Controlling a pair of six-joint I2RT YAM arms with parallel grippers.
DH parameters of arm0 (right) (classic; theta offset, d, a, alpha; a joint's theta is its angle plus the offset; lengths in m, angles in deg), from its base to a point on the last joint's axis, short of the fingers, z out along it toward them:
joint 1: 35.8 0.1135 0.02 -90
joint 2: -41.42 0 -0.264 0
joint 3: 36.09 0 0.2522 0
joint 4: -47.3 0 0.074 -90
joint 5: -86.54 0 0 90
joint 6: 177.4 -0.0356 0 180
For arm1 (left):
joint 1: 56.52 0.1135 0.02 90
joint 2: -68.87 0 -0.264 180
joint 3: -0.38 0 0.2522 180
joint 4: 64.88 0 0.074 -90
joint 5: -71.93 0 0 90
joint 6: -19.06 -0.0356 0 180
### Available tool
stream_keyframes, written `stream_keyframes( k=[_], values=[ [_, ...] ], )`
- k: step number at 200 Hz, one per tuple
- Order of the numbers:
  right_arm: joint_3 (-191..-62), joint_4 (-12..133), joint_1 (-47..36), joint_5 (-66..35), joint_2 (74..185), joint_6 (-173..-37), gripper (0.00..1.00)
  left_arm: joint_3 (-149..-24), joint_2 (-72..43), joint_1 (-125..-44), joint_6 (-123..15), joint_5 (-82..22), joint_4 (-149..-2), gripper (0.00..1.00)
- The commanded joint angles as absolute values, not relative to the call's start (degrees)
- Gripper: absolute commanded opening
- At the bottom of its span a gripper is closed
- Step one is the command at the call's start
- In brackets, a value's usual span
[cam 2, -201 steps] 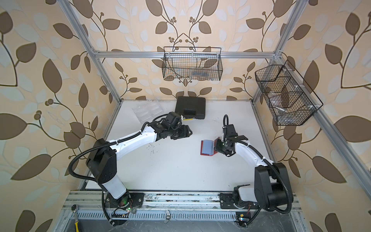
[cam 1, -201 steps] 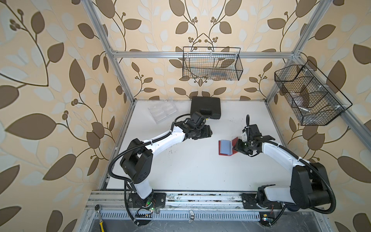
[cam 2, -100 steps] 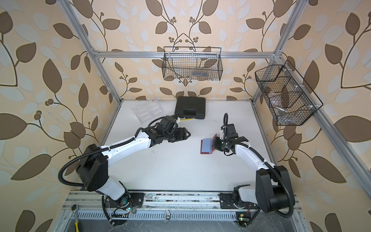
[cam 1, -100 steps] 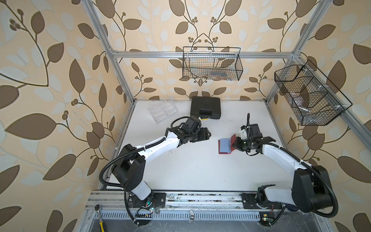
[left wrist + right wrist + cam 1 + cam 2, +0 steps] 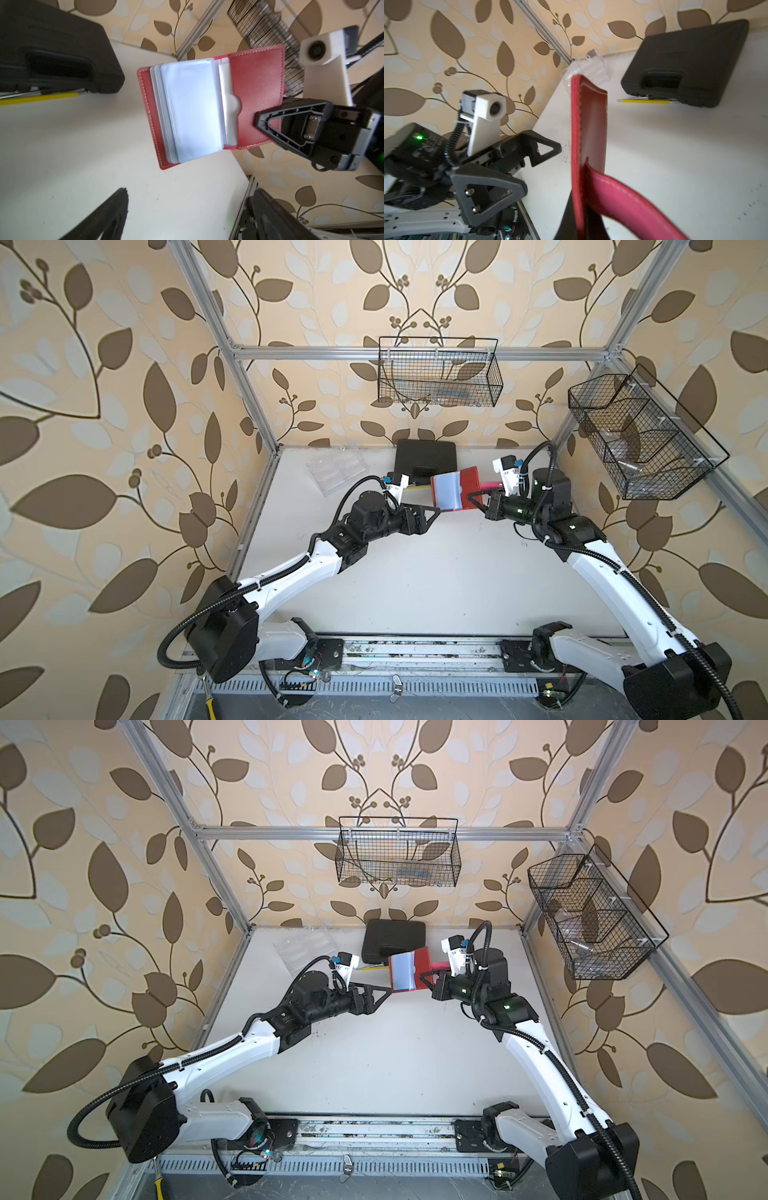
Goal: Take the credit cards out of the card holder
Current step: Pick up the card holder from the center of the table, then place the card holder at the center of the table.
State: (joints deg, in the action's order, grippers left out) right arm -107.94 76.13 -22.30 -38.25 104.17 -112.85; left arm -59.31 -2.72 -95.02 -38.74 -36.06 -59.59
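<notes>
Clamping the card holder (image 5: 451, 491), right gripper (image 5: 474, 498) has raised it

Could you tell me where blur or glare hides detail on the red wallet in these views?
Left wrist view: the wallet is sharp, but its clear sleeves glare blue-white, so no card print reads. Right wrist view: the strap near the lens is blurred. Both top views: evenly lit, wallet small.
</notes>
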Motion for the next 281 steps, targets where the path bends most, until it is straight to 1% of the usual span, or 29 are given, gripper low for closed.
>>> stream_keyframes(
  k=[1, 36, 72, 103, 123, 131, 152, 173, 185, 222, 231, 262, 281],
  values=[
    [-109.98, 69.67, -22.0, -46.99, 103.91, -115.89, 0.0, -58.07, 0.45, -93.96, -43.69, -36.96, -48.01, 0.98],
    [-110.4, 65.45, -22.23, -51.11, 102.77, -118.77, 0.0, -58.26, 0.94, -90.86, -42.81, -41.39, -48.68, 0.98],
    [-110.41, 64.75, -22.11, -53.23, 101.63, -119.95, 0.0, -56.52, -0.58, -85.73, -38.16, -47.01, -42.36, 0.99],
    [-110.4, 62.84, -21.46, -54.44, 101.37, -121.95, 0.0, -59.08, -3.82, -84.92, -37.58, -52.5, -41.37, 0.99],
    [-110.2, 61.64, -20.87, -54.59, 101.26, -122.85, 0.0, -59.87, -6.64, -84.23, -35.0, -55.46, -36.91, 0.97],
    [-110.19, 61.44, -20.7, -54.68, 101.27, -123.23, 0.0, -59.96, -7.63, -83.94, -33.72, -56.42, -34.4, 0.94],
    [-109.94, 60.71, -20.24, -54.53, 101.06, -123.95, 0.0, -61.29, -10.03, -83.64, -31.54, -58.88, -31.21, 0.75],
    [-109.71, 60.71, -19.85, -54.36, 101.08, -124.05, 0.0, -61.55, -11.53, -83.51, -29.92, -59.79, -28.51, 0.61],
    [-109.28, 60.51, -19.83, -54.17, 100.93, -124.13, 0.0, -61.22, -11.73, -83.27, -29.1, -59.64, -27.16, 0.59],
    [-108.4, 59.11, -19.57, -54.15, 100.69, -125.4, 0.0, -60.32, -11.07, -82.84, -27.81, -59.61, -25.62, 0.65],
    [-108.44, 59.09, -19.52, -54.21, 100.72, -125.54, 0.0, -60.15, -11.03, -82.74, -27.62, -59.96, -25.44, 0.65],
    [-108.0, 58.35, -19.44, -54.44, 101.03, -125.93, 0.0, -60.14, -11.1, -82.71, -26.43, -61.11, -23.99, 0.46],
    [-107.56, 57.91, -19.31, -54.44, 101.19, -126.06, 0.0, -60.44, -11.36, -82.63, -25.52, -62.12, -23.16, 0.31]
  ],
)
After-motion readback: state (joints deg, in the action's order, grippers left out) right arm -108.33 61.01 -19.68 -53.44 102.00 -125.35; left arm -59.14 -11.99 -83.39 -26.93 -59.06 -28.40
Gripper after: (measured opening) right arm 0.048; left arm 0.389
